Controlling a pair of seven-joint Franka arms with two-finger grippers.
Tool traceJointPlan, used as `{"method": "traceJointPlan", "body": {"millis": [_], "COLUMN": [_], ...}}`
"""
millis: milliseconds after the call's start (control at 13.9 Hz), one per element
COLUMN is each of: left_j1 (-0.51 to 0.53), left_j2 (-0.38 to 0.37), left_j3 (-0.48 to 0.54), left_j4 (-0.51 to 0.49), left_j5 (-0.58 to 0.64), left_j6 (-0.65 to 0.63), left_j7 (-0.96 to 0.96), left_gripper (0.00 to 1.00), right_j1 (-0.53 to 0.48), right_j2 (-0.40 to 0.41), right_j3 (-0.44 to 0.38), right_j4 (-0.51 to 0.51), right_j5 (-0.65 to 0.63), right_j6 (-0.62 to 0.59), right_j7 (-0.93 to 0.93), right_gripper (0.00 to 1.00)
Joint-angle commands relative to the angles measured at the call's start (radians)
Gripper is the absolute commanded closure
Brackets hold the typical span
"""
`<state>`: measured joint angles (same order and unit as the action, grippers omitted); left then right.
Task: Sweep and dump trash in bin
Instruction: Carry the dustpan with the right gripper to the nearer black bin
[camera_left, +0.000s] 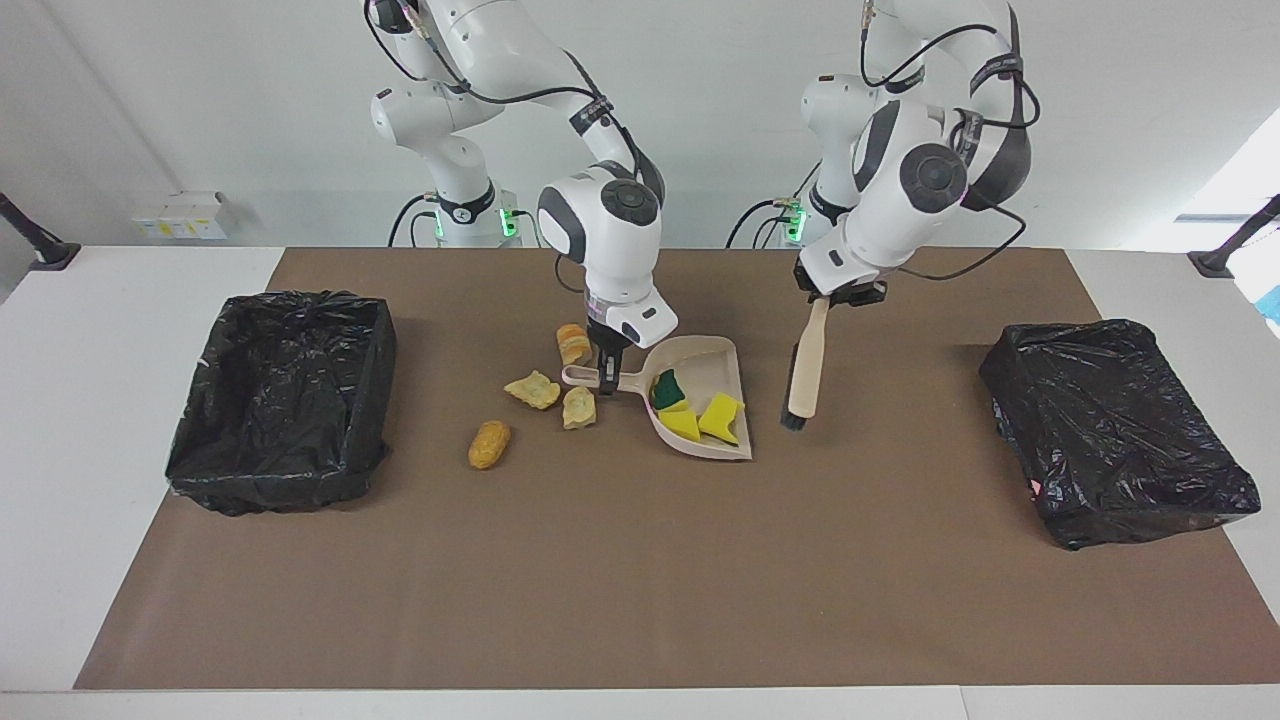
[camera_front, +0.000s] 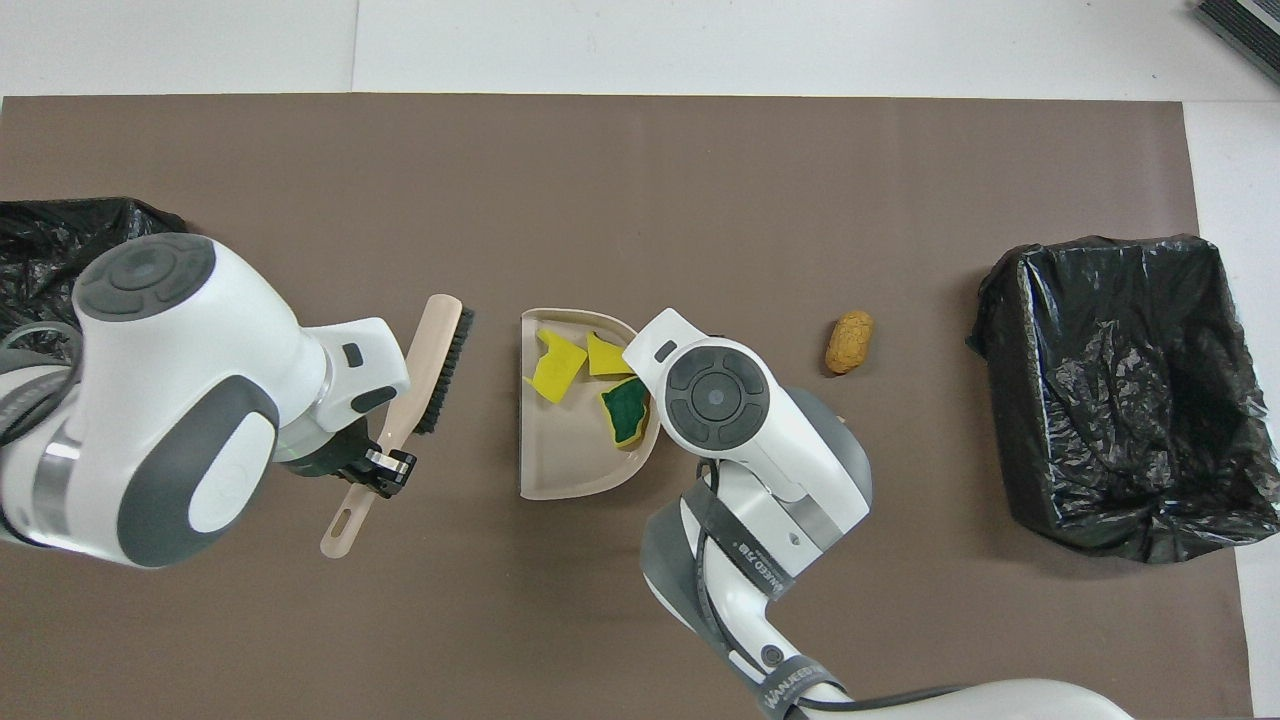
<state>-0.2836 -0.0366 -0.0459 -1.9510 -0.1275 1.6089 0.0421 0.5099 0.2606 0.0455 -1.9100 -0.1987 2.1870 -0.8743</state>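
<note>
The right end effector (camera_left: 608, 378) is pinched on the handle of the dustpan (camera_left: 712, 362), which rests on the table (camera_left: 640, 560) with its open lip facing the left arm's end. Just beside this end effector, inside the pan, lie 3 sponge scraps (camera_left: 690, 408): 2 yellow ones and 1 with a green layer. On its other flank, toward the right arm's end of the table, 4 bread chunks (camera_left: 545, 392) sit loose on the mat, 3 close around the handle and 1 farther out toward the open bin (camera_left: 285, 400). The left end effector (camera_left: 838, 298) is clamped on the handle of the brush (camera_left: 804, 372), which hangs below it, bristles down and lifted off the mat, apart from the pan's lip. A second black bag-lined bin (camera_left: 1115, 430) lies past the left end effector at that end of the table. Judging from this, the sponge sweep looks finished and the brush is clear of the pan, while the bread is not yet collected. The next move probably calls either for carrying the pan level to a bin and tipping it, or for turning the pan's mouth toward the bread and bringing the brush around to push those chunks in; both need the pan kept flat so the scraps do not slide out.
</note>
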Motion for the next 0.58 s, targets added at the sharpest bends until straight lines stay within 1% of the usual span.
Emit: {"method": "traceJointPlan", "body": {"millis": [0, 72, 144, 216, 360, 504], "left_j1": [0.006, 0.0, -0.017, -0.046, -0.106, -0.208], "left_j2": [-0.031, -0.045, -0.063, -0.084, -0.12, -0.149], "left_j3": [-0.006, -0.014, -0.018, -0.018, -0.02, -0.022], "left_j4": [0.046, 0.034, 0.006, -0.027, -0.075, -0.126], "left_j5": [0.041, 0.048, 0.048, 0.048, 0.042, 0.007], "left_j6": [-0.085, -0.087, -0.086, -0.063, -0.04, 0.055], "left_j7": [-0.168, -0.253, -0.295, -0.307, -0.346, -0.466], "left_gripper": [1.0, 1.0, 1.0, 1.0, 1.0, 1.0], "right_j1": [-0.076, -0.096, -0.135, -0.168, -0.236, -0.322], "right_j2": [-0.063, -0.072, -0.072, -0.075, -0.086, -0.118], "right_j3": [0.011, 0.011, 0.011, 0.01, 0.001, -0.001], "right_j4": [0.046, 0.071, 0.103, 0.132, 0.172, 0.181], "right_j5": [-0.016, -0.002, 0.037, 0.079, 0.097, 0.097], "right_j6": [-0.096, -0.128, -0.169, -0.208, -0.277, -0.308], "right_j7": [-0.076, -0.109, -0.161, -0.214, -0.3, -0.397], "right_gripper": [1.0, 1.0, 1.0, 1.0, 1.0, 1.0]}}
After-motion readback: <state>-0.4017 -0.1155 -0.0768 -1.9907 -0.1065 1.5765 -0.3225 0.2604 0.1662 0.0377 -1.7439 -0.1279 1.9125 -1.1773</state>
